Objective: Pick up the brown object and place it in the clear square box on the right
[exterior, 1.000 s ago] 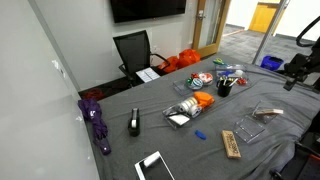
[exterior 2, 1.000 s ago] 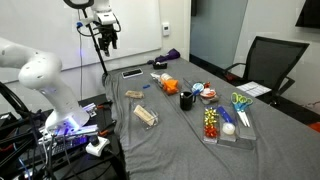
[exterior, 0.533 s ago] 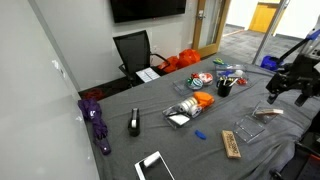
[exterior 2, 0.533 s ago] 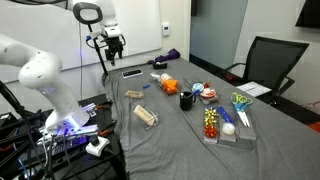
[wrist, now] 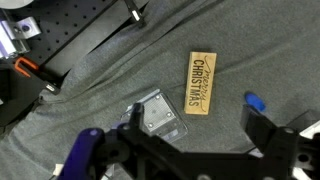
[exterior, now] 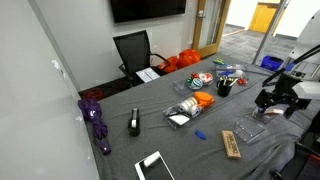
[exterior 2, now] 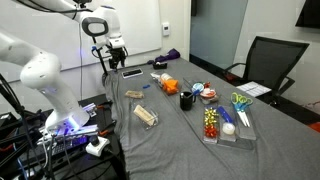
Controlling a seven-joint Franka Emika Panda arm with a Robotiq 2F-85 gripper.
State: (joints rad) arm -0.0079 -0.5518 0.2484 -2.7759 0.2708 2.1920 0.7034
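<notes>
The brown block [wrist: 201,82] is a flat tan rectangle printed "CHRISTMAS". It lies on the grey cloth and shows in both exterior views [exterior: 231,144] [exterior 2: 146,116]. My gripper [wrist: 195,122] is open and empty, with its dark fingers spread wide. It hangs above the table near its end [exterior: 272,100] [exterior 2: 112,62], apart from the block. A colourless clear tray [wrist: 160,115] lies beside the block [exterior: 247,128]. The pinkish clear square box [exterior: 277,113] lies right under the gripper, mostly hidden by it.
A small blue object [wrist: 256,101] lies next to the block. An orange bundle [exterior: 200,101], a black cup [exterior: 226,87] and a long tray of small items [exterior 2: 225,125] stand mid-table. A purple umbrella [exterior: 97,120], a tablet [exterior: 155,166] and an office chair [exterior: 133,50] are further off.
The arm has come down from high above the table's end towards the cloth. The gripper stays open. The block and both clear boxes have not moved.
</notes>
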